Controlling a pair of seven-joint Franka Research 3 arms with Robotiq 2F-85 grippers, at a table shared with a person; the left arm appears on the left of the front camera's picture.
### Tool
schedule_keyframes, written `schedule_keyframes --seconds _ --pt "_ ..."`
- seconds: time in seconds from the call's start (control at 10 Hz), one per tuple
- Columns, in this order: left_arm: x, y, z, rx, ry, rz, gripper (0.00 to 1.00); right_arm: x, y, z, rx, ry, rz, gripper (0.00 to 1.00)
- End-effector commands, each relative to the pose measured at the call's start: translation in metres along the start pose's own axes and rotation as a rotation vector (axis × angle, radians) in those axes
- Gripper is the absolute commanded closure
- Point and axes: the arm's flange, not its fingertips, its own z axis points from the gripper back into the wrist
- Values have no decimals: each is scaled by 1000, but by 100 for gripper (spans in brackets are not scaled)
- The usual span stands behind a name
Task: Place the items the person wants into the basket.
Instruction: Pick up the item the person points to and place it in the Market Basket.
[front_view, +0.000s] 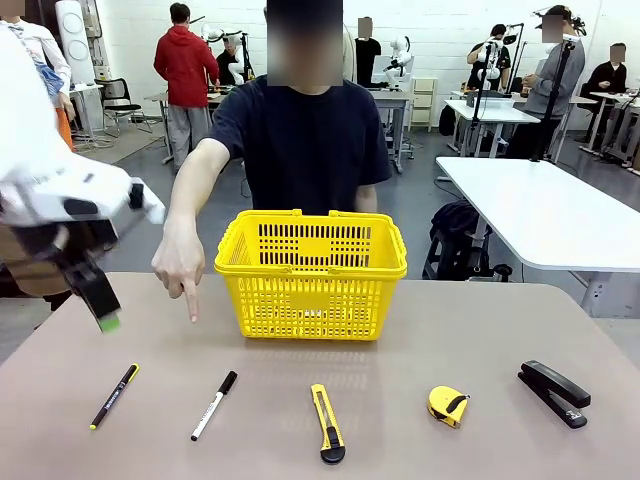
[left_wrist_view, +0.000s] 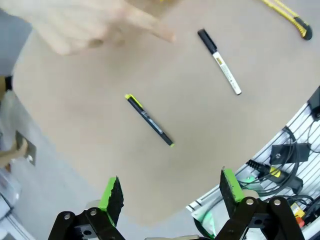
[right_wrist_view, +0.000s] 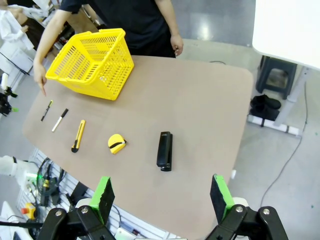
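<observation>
The yellow basket (front_view: 310, 275) stands at the table's far middle, in front of the person (front_view: 305, 130). The person's hand (front_view: 180, 265) points a finger down at the table left of the basket. Along the near edge lie the black pen (front_view: 114, 396), the white marker (front_view: 214, 405) and the tape measure (front_view: 448, 405). My left gripper (front_view: 100, 305) hangs open above the table's left end; in its wrist view the gripper (left_wrist_view: 170, 185) looks down on the pen (left_wrist_view: 149, 120), the marker (left_wrist_view: 219, 61) and the blurred hand (left_wrist_view: 85, 25). My right gripper (right_wrist_view: 161, 187) is open, high over the near edge, with the basket (right_wrist_view: 92, 62) and tape measure (right_wrist_view: 117, 143) ahead.
A yellow utility knife (front_view: 327, 423) lies between marker and tape measure, and a black stapler (front_view: 554, 393) lies at the near right. A white table (front_view: 540, 215) stands beyond on the right. Cables and a rack (left_wrist_view: 280, 165) sit below the table's near edge.
</observation>
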Motion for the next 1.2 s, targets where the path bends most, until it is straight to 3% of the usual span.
schedule_keyframes --seconds 0.0,0.4,0.8,1.1 --pt "-1 -18 -15 14 27 79 0 -1 -1 -1 8 2 9 0" --pt "2 -58 -51 15 -62 272 0 -1 -1 -1 8 2 9 0" --pt "42 -63 -69 -74 -63 370 0 -1 -1 -1 8 2 9 0" --pt "34 -52 -56 -124 -56 370 0 -1 -1 -1 8 2 9 0"
